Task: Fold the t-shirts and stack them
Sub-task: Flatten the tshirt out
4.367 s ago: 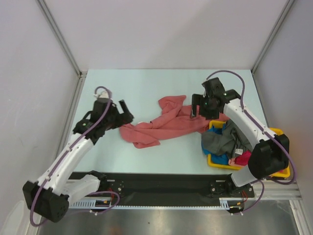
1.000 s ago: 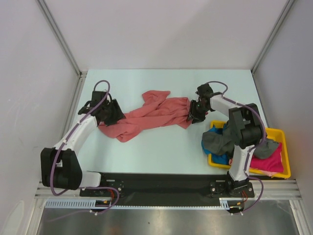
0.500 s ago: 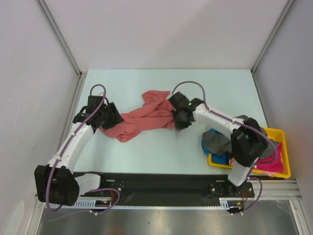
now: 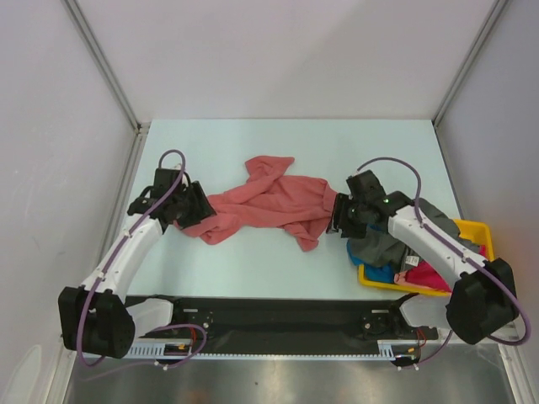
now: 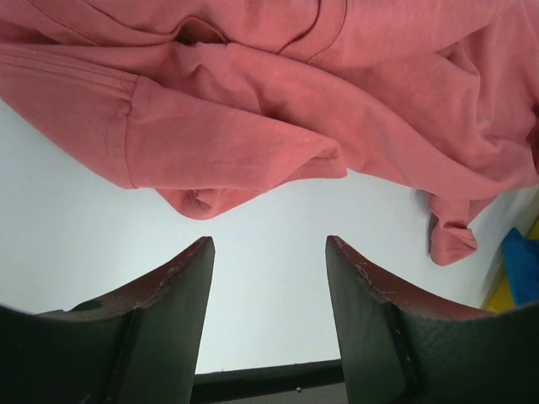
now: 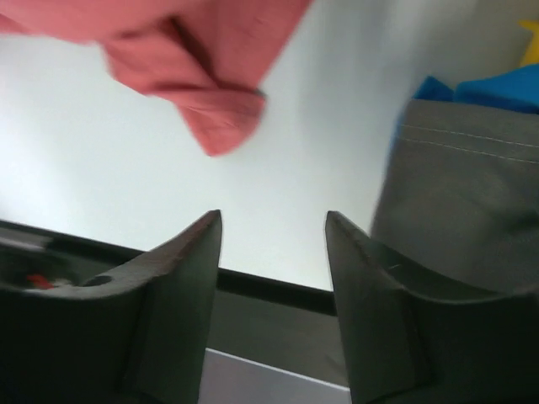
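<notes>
A salmon-red t-shirt (image 4: 261, 206) lies crumpled in a long band across the middle of the table. My left gripper (image 4: 194, 210) is open and empty at its left end; in the left wrist view (image 5: 269, 240) the shirt (image 5: 278, 109) lies just beyond the fingertips. My right gripper (image 4: 338, 215) is open and empty at the shirt's right end. The right wrist view (image 6: 274, 215) shows a shirt corner (image 6: 210, 93) ahead and a dark grey tee (image 6: 463, 202) at right. The dark grey (image 4: 379, 244), bright blue (image 4: 379, 271) and magenta-pink (image 4: 429, 273) tees lie heaped in the tray.
The yellow tray (image 4: 477, 225) stands at the table's right front, under the right arm, with the grey tee hanging over its left rim. A black rail (image 4: 278, 316) runs along the near edge. Walls close the table's back and sides.
My right gripper moved slightly towards the table's near edge, and the shirt's right part now lies spread nearer that edge. My left gripper stayed at the left end.
</notes>
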